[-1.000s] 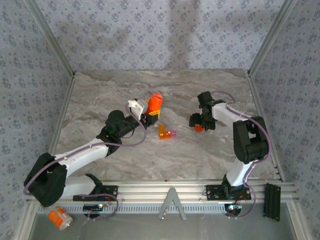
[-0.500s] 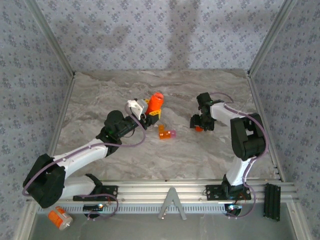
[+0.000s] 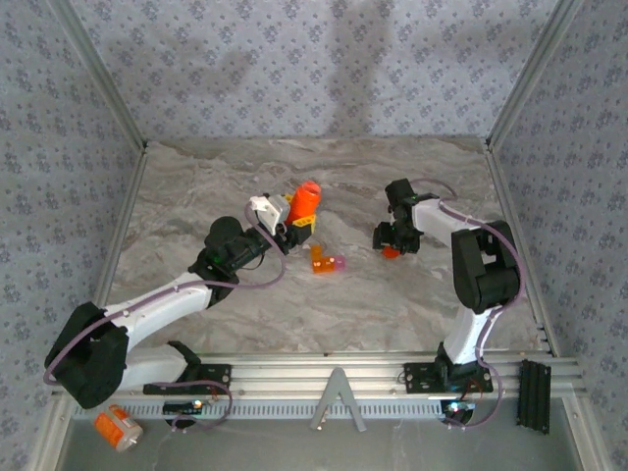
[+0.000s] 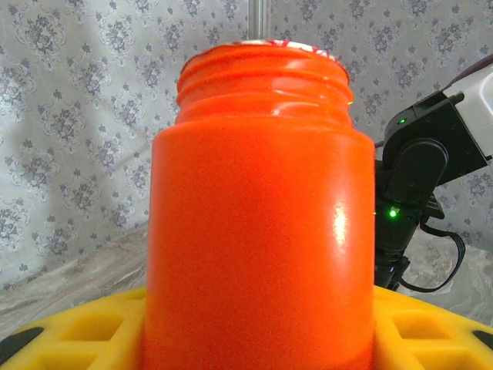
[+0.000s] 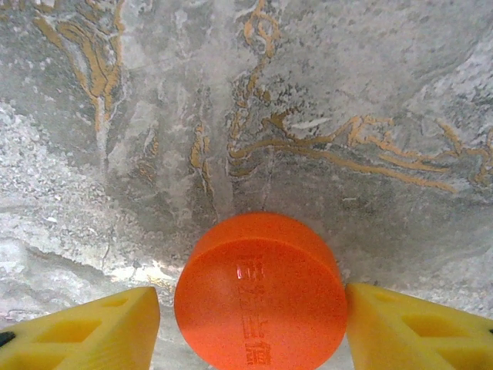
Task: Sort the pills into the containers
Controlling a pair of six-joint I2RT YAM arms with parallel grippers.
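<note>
Though its base is cut off in the left wrist view, the pill bottle (image 4: 258,231) is held upright well above the table, threaded neck up, pinched by the left gripper (image 3: 301,225); the right gripper (image 3: 391,249) has its jaws slightly spread, straddling the flat-lying cap (image 5: 260,297)

A marble table (image 3: 324,304) spans mid-frame, patterned walls (image 3: 294,69) behind and at both sides. Below the rail (image 3: 324,368), a labelled bottle (image 3: 118,427) lies lower left, a grey bracket (image 3: 339,400) bottom centre, a black strip (image 3: 532,395) lower right.
</note>
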